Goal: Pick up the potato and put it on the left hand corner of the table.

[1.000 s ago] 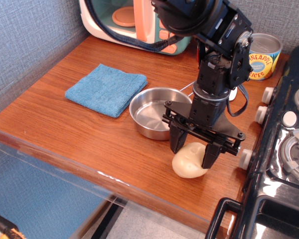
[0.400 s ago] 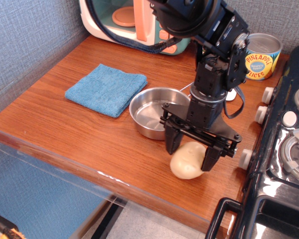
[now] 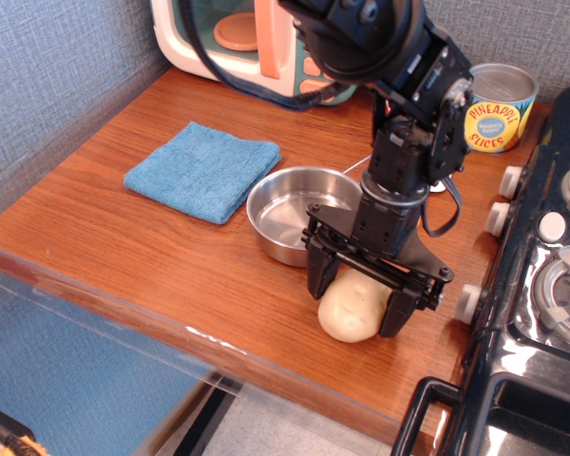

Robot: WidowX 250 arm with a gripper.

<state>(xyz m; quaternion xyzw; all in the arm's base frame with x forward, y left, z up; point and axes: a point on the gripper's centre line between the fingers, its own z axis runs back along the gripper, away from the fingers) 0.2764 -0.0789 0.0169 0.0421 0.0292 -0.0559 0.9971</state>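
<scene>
The pale cream potato (image 3: 347, 313) sits on the reddish-brown table (image 3: 123, 247), near its front edge and right of centre. My black gripper (image 3: 357, 304) comes down over it from above. One finger (image 3: 320, 283) is at its left side and the other (image 3: 396, 318) at its right, and the gripper is open around the potato. The potato rests on the wood. The table's left front corner (image 3: 19, 242) is bare wood.
A steel pan (image 3: 285, 214) stands just behind and left of the potato. A folded blue cloth (image 3: 202, 169) lies further left. A toy microwave (image 3: 247, 38) and a pineapple can (image 3: 499, 109) stand at the back. A black toy stove (image 3: 541, 285) borders the right side.
My gripper has moved a little to the left and toward the front edge, and the potato has moved with it between the fingers.
</scene>
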